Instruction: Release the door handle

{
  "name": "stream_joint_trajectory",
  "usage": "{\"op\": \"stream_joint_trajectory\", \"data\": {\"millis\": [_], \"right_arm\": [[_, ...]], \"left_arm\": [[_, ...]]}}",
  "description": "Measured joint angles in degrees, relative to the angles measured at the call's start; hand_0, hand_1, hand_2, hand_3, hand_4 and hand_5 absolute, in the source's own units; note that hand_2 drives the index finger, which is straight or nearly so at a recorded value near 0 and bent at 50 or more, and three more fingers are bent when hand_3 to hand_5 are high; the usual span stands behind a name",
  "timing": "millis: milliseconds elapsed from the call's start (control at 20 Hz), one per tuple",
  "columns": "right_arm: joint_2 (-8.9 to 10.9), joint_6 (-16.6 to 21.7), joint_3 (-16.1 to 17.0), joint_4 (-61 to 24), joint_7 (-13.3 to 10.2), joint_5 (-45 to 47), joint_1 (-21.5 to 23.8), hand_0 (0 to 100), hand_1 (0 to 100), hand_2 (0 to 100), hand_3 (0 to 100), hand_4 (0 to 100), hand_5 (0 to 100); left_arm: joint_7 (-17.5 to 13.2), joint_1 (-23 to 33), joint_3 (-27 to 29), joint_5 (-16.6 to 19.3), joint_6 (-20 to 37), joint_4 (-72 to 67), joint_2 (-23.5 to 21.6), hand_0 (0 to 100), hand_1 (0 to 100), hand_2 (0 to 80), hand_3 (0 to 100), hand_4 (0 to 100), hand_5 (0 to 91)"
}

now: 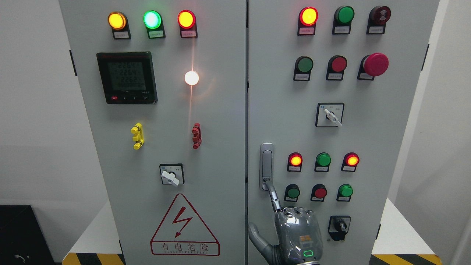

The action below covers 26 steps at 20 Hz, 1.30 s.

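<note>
Door handle (266, 162), a slim silver lever set upright near the inner edge of the electrical cabinet's right door (371, 140), meets the tip of the right robot hand (298, 232), which rises from the bottom edge. The hand clamps on nothing: its index finger (273, 197) is stretched up to the handle's lower end, the thumb (257, 237) is splayed out to the left, and the other fingers look folded behind the knuckles.

To let go cleanly, the finger would best draw straight back from the panel and then down. That keeps it off the dark green push button (293, 192) just beside it and off the black rotary switch (339, 226) near the knuckles. Any sideways drag risks snagging the lever's lower end.

Whether the fingertip is pressing the handle's lock or only resting on it is hard to tell, because the contact spot is small and partly covered. The folded fingers are hidden by the back of the hand, and the wrist is cut off at the frame's edge. No left hand appears. The small labels under the lamps are too small to read.
</note>
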<state>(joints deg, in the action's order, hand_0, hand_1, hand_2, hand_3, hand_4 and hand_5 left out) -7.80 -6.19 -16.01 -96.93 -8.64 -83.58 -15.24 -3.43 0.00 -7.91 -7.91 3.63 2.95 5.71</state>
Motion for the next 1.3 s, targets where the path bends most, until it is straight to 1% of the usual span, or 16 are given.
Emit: {"op": "stream_joint_trajectory", "data": {"millis": [1302], "right_arm": [[-0.02,0.2,-0.3,1.3,0.1,0.0,0.6,33,17,0,100,99,100]], "left_arm": [[0.0,0.0,0.0,0.0,0.0,0.0,0.0,12,56,0.0,0,0,0.0]]}}
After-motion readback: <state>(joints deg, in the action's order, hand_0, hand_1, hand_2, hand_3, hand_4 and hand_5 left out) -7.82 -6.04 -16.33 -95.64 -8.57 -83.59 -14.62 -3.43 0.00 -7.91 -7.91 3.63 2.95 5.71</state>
